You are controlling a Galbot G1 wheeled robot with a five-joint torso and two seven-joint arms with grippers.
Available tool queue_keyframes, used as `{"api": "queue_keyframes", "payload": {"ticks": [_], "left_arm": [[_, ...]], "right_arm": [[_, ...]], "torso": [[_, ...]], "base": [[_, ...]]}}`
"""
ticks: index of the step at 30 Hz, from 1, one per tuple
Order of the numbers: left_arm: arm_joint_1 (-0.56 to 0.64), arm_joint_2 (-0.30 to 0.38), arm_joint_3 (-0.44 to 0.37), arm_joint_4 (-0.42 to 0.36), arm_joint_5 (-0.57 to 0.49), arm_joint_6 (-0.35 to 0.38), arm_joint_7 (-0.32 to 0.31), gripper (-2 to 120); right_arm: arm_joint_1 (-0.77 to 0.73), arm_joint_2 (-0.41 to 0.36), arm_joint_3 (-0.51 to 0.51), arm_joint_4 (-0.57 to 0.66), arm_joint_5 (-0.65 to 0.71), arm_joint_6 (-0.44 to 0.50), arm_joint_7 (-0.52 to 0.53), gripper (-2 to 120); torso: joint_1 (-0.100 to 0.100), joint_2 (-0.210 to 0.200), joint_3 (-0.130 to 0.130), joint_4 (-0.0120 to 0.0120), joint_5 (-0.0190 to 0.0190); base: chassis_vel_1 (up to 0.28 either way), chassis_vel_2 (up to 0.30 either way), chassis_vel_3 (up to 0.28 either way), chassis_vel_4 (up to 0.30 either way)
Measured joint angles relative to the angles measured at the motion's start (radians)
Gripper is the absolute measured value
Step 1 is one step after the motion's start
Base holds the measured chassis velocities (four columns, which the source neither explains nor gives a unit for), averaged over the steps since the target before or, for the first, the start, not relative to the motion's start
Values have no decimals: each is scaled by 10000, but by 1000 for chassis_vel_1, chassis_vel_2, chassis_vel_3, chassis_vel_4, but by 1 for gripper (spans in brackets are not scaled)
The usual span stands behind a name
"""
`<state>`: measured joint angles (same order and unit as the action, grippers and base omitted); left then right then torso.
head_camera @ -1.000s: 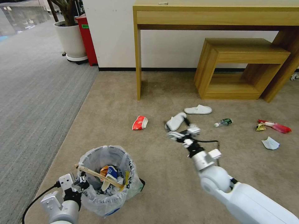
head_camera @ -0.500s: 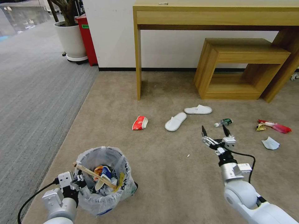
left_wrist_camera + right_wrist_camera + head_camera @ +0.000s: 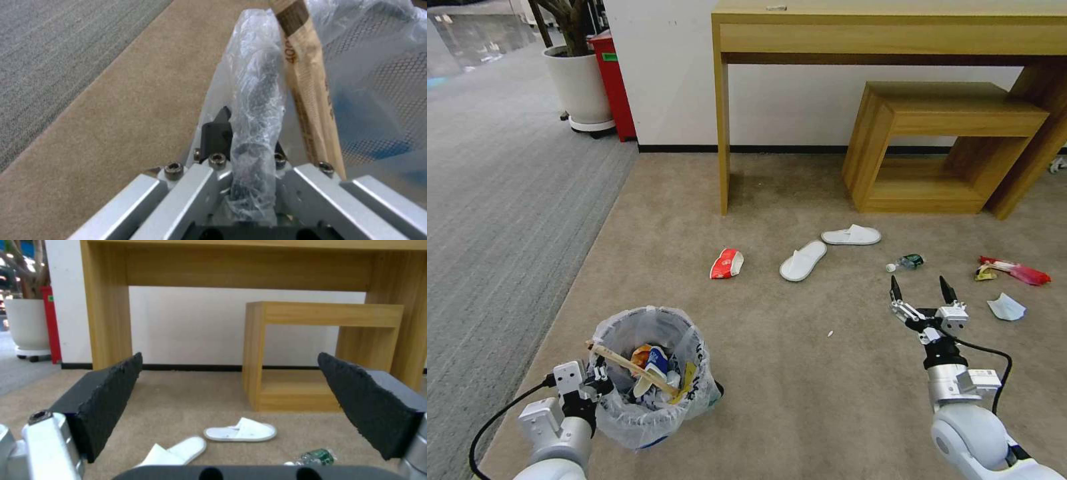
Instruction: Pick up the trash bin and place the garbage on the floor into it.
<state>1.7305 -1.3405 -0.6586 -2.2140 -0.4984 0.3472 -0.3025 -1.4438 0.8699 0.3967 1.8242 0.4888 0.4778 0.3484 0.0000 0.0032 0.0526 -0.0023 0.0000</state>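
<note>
The trash bin stands on the beige floor at the lower left of the head view, its clear plastic liner folded over the rim and litter heaped inside, with a wooden stick lying across the opening. The left gripper is clenched on the bin's near rim; in the left wrist view the bag-wrapped black rim runs straight between the fingers, and the stick stands just beside them on the bin's inner side.

The right gripper hovers above the carpet well apart from the bin, its two black fingers spread wide and holding nothing. Just beyond the fingertips lies a small plastic bottle with a green label; in the right wrist view it sits low between the two pads. Farther ahead and toward the bin side of the fingers are two white slippers, one nearer and one behind it. A crushed red-white paper cup lies past them, between the slippers and the bin. On the outer side of the right fingers rest a scrap of white paper and red and yellow wrappers. A tiny white fragment lies on the carpet between bin and right gripper.

Beyond the litter a wooden desk stands against the white wall, with a low wooden stool tucked beneath it.
</note>
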Motion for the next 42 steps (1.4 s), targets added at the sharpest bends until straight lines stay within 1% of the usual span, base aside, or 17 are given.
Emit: {"api": "queue_keyframes", "payload": {"ticks": [14,21,26,29,42], "left_arm": [[77,2,-169,-151,-29,-35,114,1],[38,-18,-169,-135,-23,-56,125,1],[18,-76,-166,-116,18,-79,126,1],[32,-98,-192,-119,25,-93,134,1],[118,-140,-399,-277,16,-143,175,1]], "right_arm": [[219,131,-169,-214,-211,79,53,100],[232,87,-206,-216,-211,87,58,100],[273,81,-303,-221,-233,110,52,100],[305,78,-352,-220,-238,116,46,100],[434,83,-562,-238,-301,154,4,100]], "torso": [[-1,0,-1,0,0],[0,0,2,-1,1],[1,0,2,2,0],[0,0,2,0,0],[1,0,1,0,0]], "base": [[-11,10,13,-12],[-140,135,139,-135],[-145,164,141,-151],[-110,125,119,-113],[-107,112,114,-113]]}}
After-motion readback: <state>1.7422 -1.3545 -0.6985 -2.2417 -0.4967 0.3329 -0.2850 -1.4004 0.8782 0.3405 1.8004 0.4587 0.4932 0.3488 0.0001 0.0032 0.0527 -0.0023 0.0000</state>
